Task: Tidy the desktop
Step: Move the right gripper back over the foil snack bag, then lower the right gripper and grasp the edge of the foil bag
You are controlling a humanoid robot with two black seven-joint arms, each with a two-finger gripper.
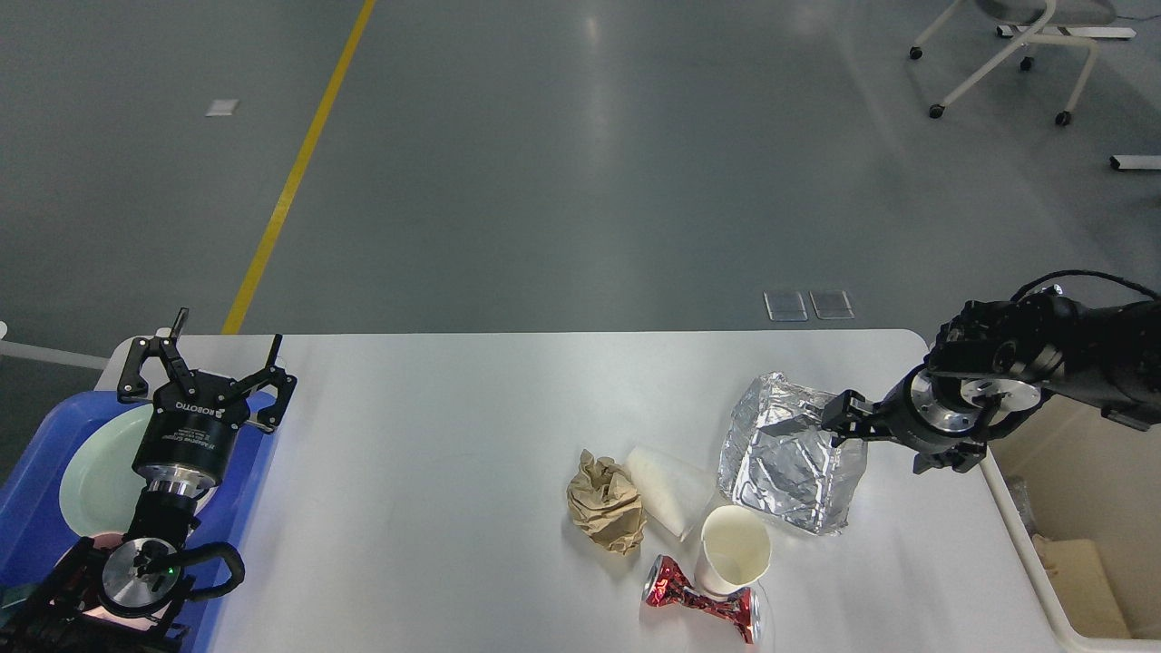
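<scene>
A humanoid robot's right gripper reaches in from the desktop's right edge to a crumpled sheet of foil, its fingers open above the foil's upper right corner; they have not closed on it. The left gripper hangs with fingers spread and empty over the far left corner, above a blue tray that holds a pale plate. The white desktop fills the lower frame, and most of the clearing appears still to come: a wad of brown paper, a white paper cone, a paper cup and a crushed red can cluster near the front edge, right of centre. A cream bin beside the right edge already holds some scraps.
</scene>
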